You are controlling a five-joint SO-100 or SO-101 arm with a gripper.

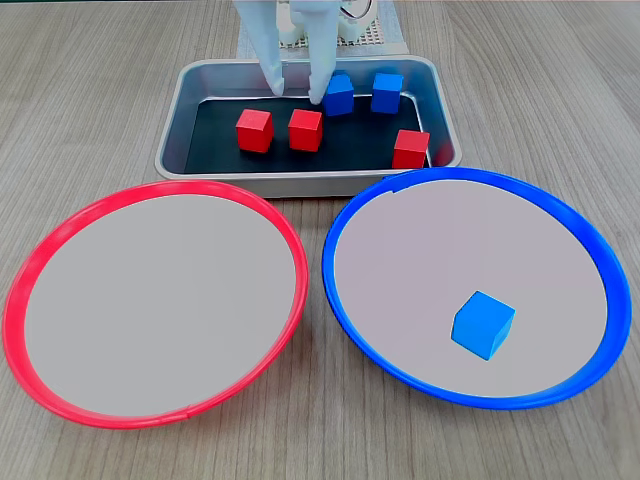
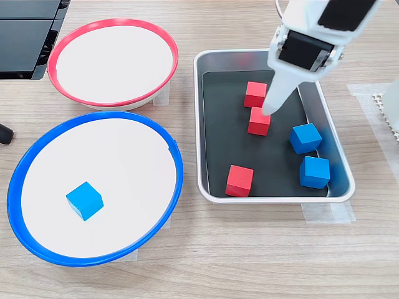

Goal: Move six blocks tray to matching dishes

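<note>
The silver tray (image 1: 180,110) (image 2: 201,124) holds three red blocks (image 1: 254,131) (image 1: 305,130) (image 1: 410,148) and two blue blocks (image 1: 339,95) (image 1: 387,92). A third blue block (image 1: 483,324) (image 2: 84,200) lies in the blue-rimmed dish (image 1: 345,300) (image 2: 25,162). Nothing lies in the red-rimmed dish (image 1: 40,260) (image 2: 62,43). My white gripper (image 1: 298,92) (image 2: 270,107) is open, reaching down into the tray. Its fingers stand just behind the two left red blocks (image 2: 255,94) (image 2: 259,121), and they hold nothing. One finger stands close to the left blue block (image 2: 305,138).
In a fixed view, dark panels (image 2: 25,31) sit at the top left corner beside the red-rimmed dish. A white mesh mat (image 1: 365,35) (image 2: 388,106) lies by the arm's base behind the tray. The two dishes lie in front of the tray.
</note>
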